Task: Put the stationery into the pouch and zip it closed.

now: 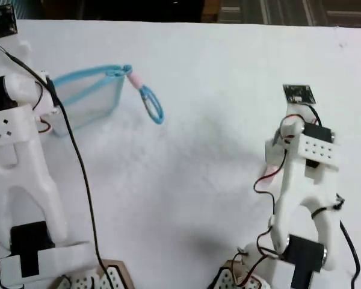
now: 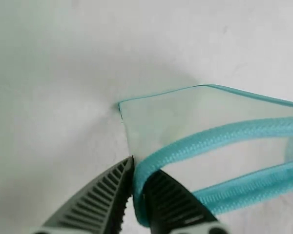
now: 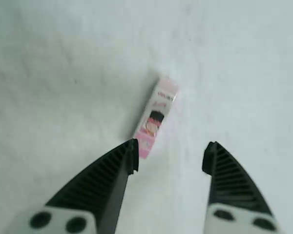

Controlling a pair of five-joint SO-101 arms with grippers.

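Observation:
A clear pouch [image 1: 90,99] with a blue zipper band lies at the table's far left, its mouth gaping. A pink and blue pull loop [image 1: 149,102] trails off its right end. My left gripper [image 2: 133,171] is shut on the zipper edge at the near corner of the pouch [image 2: 185,117]. In the right wrist view a small pink eraser-like stick [image 3: 156,117] lies flat on the table. My right gripper [image 3: 171,153] hangs open just above and short of it, one fingertip [image 3: 129,151] close to its near end. In the high view a sliver of the pink stick [image 1: 269,174] shows beside the right arm.
White table [image 1: 204,150] with broad free room between the two arms. A small circuit board [image 1: 298,93] sits atop the right arm, and cables run down beside both arm bases at the front edge.

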